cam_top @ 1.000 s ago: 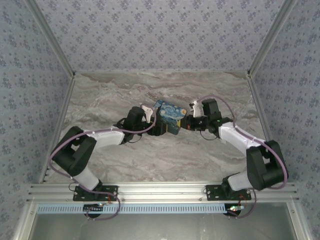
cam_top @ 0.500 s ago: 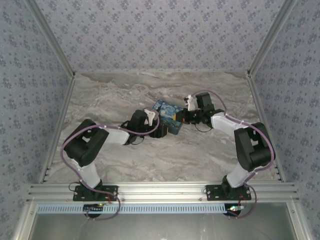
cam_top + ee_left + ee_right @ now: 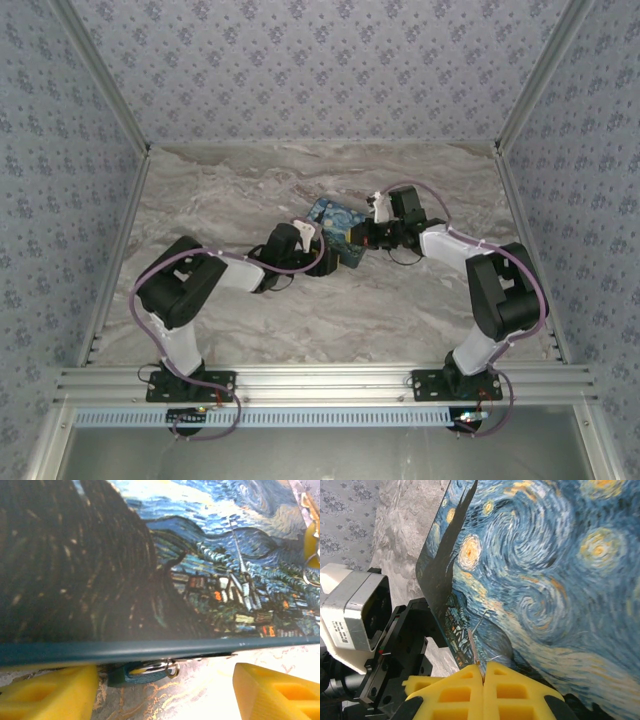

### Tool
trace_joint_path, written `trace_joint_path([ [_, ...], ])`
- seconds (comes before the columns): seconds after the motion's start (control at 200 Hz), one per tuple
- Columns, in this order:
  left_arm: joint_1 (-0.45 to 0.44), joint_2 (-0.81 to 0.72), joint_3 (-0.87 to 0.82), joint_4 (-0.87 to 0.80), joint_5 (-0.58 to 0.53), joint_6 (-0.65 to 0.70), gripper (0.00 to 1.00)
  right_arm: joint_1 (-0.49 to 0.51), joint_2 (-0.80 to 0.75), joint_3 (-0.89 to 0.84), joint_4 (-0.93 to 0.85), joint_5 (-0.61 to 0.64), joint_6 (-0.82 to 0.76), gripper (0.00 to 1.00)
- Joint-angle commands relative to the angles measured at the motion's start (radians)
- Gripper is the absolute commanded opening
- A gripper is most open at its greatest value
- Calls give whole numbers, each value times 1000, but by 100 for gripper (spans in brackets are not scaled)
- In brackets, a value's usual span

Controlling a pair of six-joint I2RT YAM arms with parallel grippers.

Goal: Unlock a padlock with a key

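The tiny blue padlock (image 3: 131,675) with its silvery ring (image 3: 172,669) lies on the marble under the front edge of the starry-night painted box (image 3: 150,555). My left gripper (image 3: 165,695) is open. Its yellow fingers (image 3: 50,692) straddle the padlock, which sits close to the left one. In the top view the left gripper (image 3: 325,255) meets the box (image 3: 335,225) from the left and my right gripper (image 3: 362,238) from the right. The right gripper (image 3: 483,672) is shut on a thin metal key (image 3: 474,647), whose blade points at the box's painted lid (image 3: 545,570).
The marble table (image 3: 250,310) is walled by patterned panels on three sides. The left arm's black wrist and white camera (image 3: 352,607) sit close beside the right gripper. Both arms' elbows (image 3: 175,290) stand over the near half of the table.
The left arm has pushed further right toward the box and its jaws have narrowed. The right arm has drawn in closer to the box's right side, still shut on the key.
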Motion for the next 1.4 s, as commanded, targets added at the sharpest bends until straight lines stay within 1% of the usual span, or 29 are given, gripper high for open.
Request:
trace_joint_path([
  [0.0,-30,47,21,-11,31,-18,67,9,18,15,-11,16,-14,0],
  [0.39,-63,73,33,26,24,-66,60,12,18,3,-14,37,-6,0],
  [0.645,-71,80,34,37,-29,-103,53,11,18,-3,-18,42,-4,0],
  [0.879,-71,85,5,112,-88,-175,45,12,11,-6,-11,38,0,0],
  [1.394,-72,109,11,154,-116,-240,35,12,6,-8,-15,40,3,0],
])
